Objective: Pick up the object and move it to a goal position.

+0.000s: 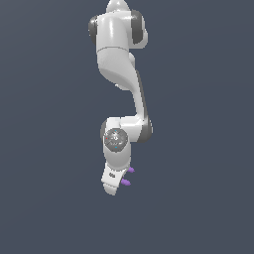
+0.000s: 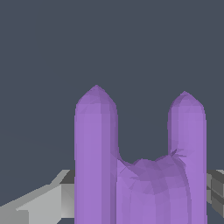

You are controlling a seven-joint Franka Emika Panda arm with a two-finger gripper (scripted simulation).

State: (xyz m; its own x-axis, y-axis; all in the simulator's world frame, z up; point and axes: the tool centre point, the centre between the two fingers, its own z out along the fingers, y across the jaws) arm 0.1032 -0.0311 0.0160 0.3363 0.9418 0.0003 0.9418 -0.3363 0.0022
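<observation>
Wrist view shows you the purple H-shaped piece [image 2: 140, 175] filling the frame, clamped between the fingers [image 2: 43, 201] of the closed claw [image 1: 115, 179], so the pickup looks done (no goal marker visible) and only the carry remains.

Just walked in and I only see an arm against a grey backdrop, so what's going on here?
A single white robot arm is handling a small purple H-shaped piece. In the exterior view only two purple bar ends stick out beside the gripper. The wrist view shows the piece up close, with grey fingers on either side of it, so it appears to be gripped. No goal marker or supporting surface is visible, so how far along the move is cannot be told.
</observation>
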